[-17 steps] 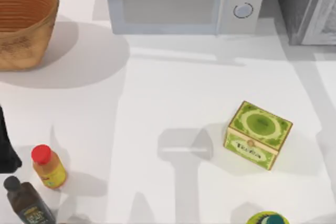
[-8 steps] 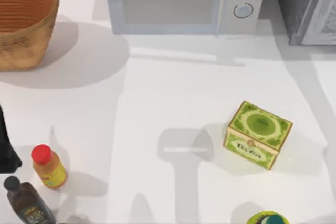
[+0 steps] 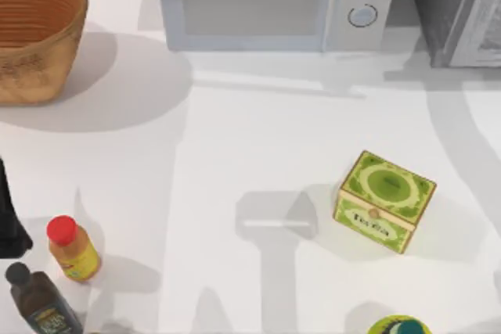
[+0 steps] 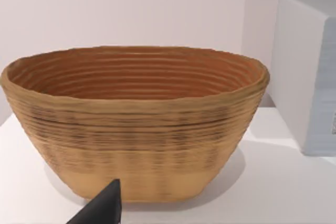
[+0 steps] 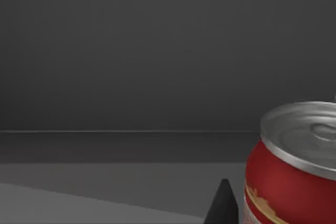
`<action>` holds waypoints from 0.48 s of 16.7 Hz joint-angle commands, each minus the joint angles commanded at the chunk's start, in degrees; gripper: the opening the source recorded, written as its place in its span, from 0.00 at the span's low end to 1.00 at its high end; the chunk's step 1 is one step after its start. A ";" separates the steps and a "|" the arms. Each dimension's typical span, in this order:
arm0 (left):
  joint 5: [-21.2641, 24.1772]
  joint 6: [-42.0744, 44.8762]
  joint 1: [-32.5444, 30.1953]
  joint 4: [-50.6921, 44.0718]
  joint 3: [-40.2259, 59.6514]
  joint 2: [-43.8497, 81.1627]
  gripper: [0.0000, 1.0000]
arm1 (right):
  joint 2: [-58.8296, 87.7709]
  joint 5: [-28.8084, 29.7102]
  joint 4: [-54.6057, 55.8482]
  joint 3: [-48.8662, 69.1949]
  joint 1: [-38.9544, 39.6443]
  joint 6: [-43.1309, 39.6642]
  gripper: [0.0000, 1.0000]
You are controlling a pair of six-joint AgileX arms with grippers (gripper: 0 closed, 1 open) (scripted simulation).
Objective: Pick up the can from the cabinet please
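Now my right end effector point(image 5: 223, 203) is inside the dark cabinet point(image 5: 131, 51), just beside the can point(image 5: 294, 171); how far it is open I cannot tell. One finger could knock the upright can over. Its label is not readable. On the tea box point(image 3: 383, 201) the writing seems "Tea".

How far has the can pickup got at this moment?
Done: the right wrist view sits inside the dark grey cabinet, close to the red can, which stands upright on the cabinet floor. In hand: lining up on the can, with one dark fingertip beside it. Left: closing on the can and lifting it out.
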 joint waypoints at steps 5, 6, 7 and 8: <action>0.00 0.00 0.00 0.00 0.00 0.00 1.00 | 0.05 -0.09 0.10 0.17 -0.23 0.08 0.00; 0.00 0.00 0.00 0.00 0.00 0.00 1.00 | -0.42 -0.19 0.37 -0.40 -0.31 0.09 0.00; 0.00 0.00 0.00 0.00 0.00 0.00 1.00 | -1.36 -0.40 0.92 -1.59 -0.46 0.10 0.00; 0.00 0.00 0.00 0.00 0.00 0.00 1.00 | -2.74 -0.72 1.71 -3.40 -0.67 0.12 0.00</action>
